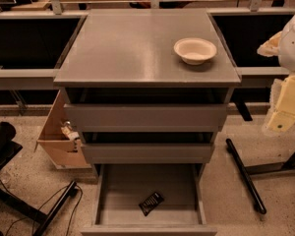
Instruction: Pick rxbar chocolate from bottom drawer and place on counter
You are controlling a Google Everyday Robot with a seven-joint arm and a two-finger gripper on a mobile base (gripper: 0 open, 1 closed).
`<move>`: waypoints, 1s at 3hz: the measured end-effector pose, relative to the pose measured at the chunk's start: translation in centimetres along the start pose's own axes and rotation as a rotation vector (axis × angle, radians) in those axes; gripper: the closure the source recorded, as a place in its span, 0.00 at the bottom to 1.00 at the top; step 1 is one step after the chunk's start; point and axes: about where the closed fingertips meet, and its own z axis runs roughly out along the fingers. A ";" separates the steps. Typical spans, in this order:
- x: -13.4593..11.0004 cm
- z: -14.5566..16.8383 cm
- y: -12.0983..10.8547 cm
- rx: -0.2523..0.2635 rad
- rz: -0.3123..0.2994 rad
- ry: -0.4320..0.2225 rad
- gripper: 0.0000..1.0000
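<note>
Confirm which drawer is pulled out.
The bottom drawer: floor exposed, rxbar chocolate lying in it; upper two show only fronts. The gripper is right of the counter.

Rxbar chocolate [151, 203]: a small, flat, rectangular snack bar in a black wrapper with pale lettering. It lies flat on the drawer floor, turned diagonally, near the front wall and slightly right of centre.

Bottom drawer [119, 191]: the lowest of three grey, flat-fronted, handle-less drawers. It is pulled out toward the camera, exposing a wide, shallow tray with a smooth grey floor.

Counter [123, 48]: a large, flat, square grey slab with a dull sheen. It forms the cabinet's top above the drawers, and the bar is not on it.

Gripper [284, 113]: pale cream, at the right edge of view beside the cabinet, level with the upper drawers and well apart from the bar.
</note>
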 end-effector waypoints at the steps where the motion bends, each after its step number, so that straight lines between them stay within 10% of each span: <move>1: 0.0 0.2 0.0 0.004 -0.004 0.001 0.00; 3: 0.4 7.4 0.1 0.074 -0.187 0.075 0.00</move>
